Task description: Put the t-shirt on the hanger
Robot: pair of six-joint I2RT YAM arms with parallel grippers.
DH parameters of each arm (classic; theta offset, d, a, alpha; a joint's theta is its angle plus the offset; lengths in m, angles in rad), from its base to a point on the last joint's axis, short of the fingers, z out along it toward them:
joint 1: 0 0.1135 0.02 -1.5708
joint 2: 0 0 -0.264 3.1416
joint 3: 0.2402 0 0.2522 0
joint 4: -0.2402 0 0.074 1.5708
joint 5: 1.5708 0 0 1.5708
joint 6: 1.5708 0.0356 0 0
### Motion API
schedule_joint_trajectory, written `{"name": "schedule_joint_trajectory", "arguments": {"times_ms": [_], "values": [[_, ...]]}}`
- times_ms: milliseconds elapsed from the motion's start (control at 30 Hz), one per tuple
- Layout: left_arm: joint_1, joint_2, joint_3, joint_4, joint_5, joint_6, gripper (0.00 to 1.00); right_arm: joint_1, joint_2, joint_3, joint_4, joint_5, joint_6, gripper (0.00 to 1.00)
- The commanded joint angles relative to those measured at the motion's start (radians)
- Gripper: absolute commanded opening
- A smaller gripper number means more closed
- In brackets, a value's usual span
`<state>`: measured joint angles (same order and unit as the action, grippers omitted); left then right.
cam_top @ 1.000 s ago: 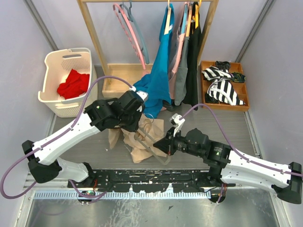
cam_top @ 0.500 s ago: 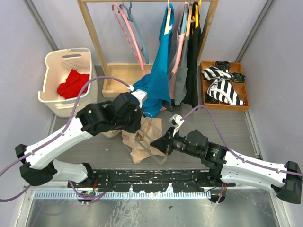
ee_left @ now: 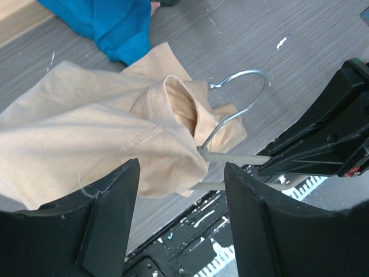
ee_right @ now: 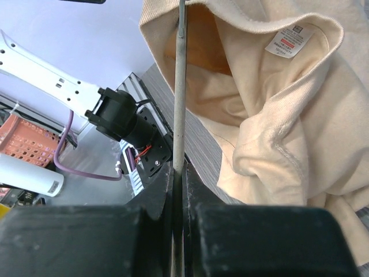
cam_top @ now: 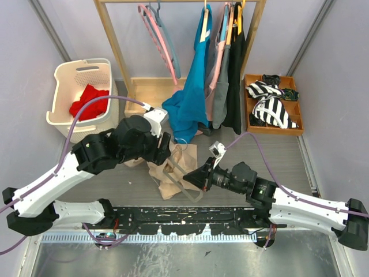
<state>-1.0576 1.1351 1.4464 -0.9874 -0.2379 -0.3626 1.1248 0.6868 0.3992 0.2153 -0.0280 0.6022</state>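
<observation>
While looking from the top: the t-shirt lies crumpled on the table, centre, just near of the teal garment hanging off the rack. The hanger lies across the shirt's right side. The left gripper hovers at the shirt's far-left edge. The right gripper is at the hanger's right end.

Left wrist: the left gripper has its jaws spread wide, nothing pinched, with the t-shirt below them. The hanger has its hook sticking up beside the folded collar. The right gripper is black, on the right, touching the hanger arm.

Right wrist: the right gripper has its jaws clamped tight on the hanger bar. The bar runs into the opening of the t-shirt, with the neck label visible to the right.
</observation>
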Motion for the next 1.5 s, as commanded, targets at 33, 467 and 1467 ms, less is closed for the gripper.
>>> {"name": "schedule_joint_trajectory", "arguments": {"times_ms": [33,467,1467], "values": [[-0.006,-0.012,-0.034,0.08,0.006,0.091,0.68,0.004,0.024,0.045,0.184,-0.035,0.01,0.01],[-0.038,-0.018,-0.101,0.146,-0.001,0.172,0.71,0.005,0.074,0.105,0.205,-0.061,0.009,0.01],[-0.044,0.028,-0.134,0.206,-0.003,0.137,0.0,0.004,0.146,0.268,0.147,-0.047,-0.023,0.01]]}}
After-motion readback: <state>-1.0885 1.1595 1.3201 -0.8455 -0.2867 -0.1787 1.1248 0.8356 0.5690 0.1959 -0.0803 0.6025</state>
